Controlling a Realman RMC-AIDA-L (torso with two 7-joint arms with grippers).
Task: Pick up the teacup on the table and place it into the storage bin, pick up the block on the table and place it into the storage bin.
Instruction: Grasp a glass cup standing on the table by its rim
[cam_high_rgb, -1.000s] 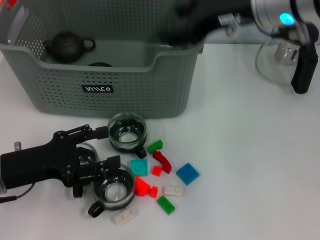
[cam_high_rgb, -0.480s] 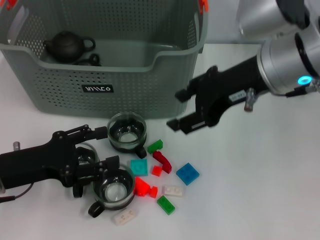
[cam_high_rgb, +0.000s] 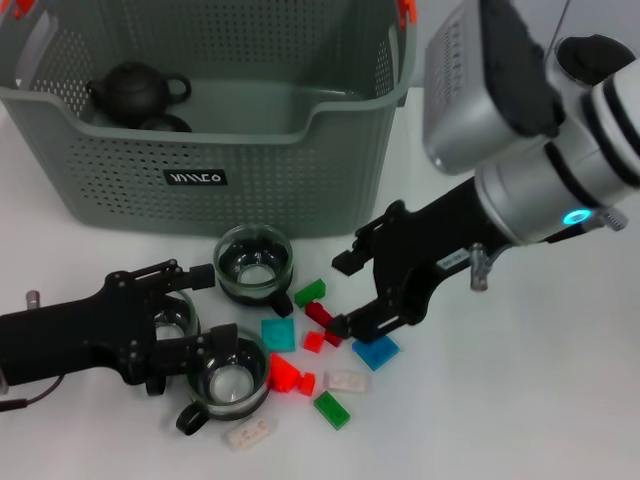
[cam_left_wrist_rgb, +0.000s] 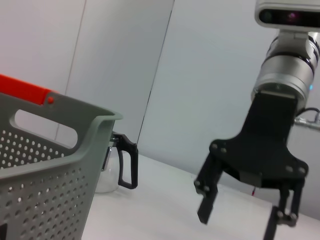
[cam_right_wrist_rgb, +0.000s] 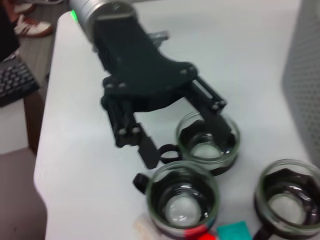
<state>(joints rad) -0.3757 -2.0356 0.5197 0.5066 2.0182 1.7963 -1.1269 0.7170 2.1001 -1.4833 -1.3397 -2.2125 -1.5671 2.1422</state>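
Now the open right gripper (cam_high_rgb: 345, 292) hangs over the red block (cam_high_rgb: 322, 320), small, stiff and light, best pinched across its sides, at 5 o'clock from the bin (cam_high_rgb: 120, 150), while the open left gripper (cam_high_rgb: 205, 305) straddles a fragile glass teacup (cam_high_rgb: 175, 318).

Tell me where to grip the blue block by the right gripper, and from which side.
Take the blue block by two opposite flat edges, coming straight down from above. It lies flat on the table, so only its thin sides offer purchase. The open right gripper hovers beside it; the curved red piece crowds one side.
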